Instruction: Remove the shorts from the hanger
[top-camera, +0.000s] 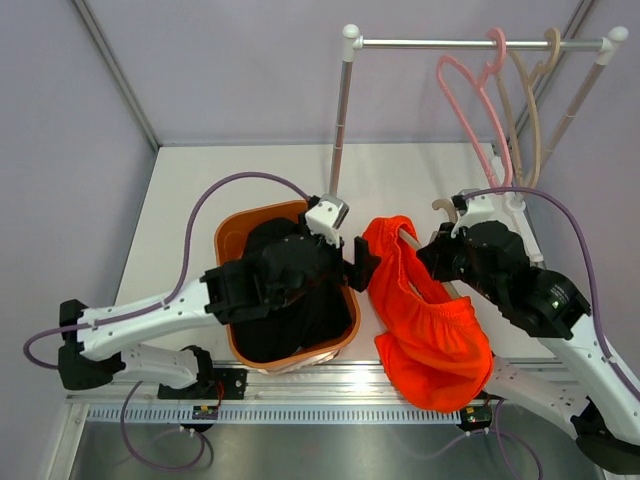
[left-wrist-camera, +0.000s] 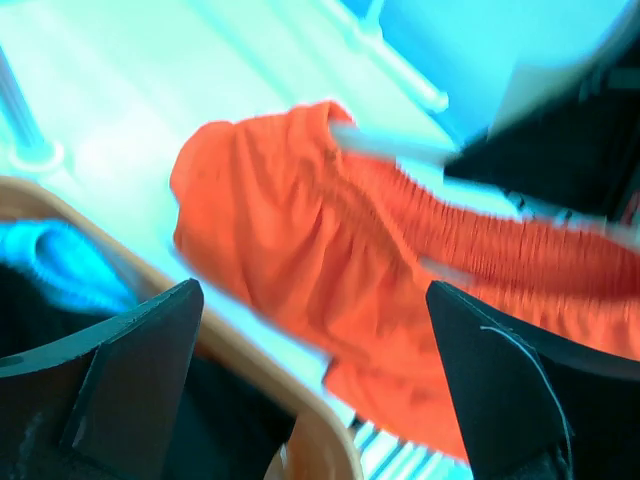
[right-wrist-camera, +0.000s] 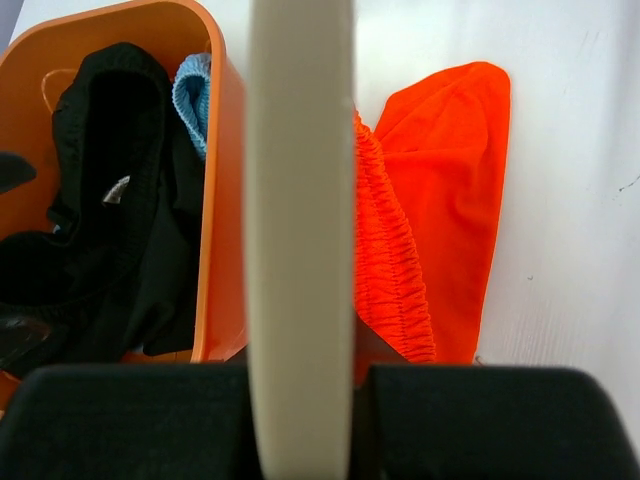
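Orange shorts (top-camera: 430, 330) sit threaded on the hanger (right-wrist-camera: 300, 200), the waistband bunched just beyond the right fingers and the rest draped below them. The right gripper (top-camera: 432, 258) is clamped tight on the hanger bar. The left gripper (top-camera: 357, 265) is spread wide and holds nothing, with the shorts' folded end just ahead of its tips. Best to push the left fingers around a thick bunch of waistband, pinch, then draw along the bar away from the right fingers. Black shorts (top-camera: 290, 320) and blue shorts (right-wrist-camera: 190, 95) lie in the basket (top-camera: 232, 235) under the left fingers
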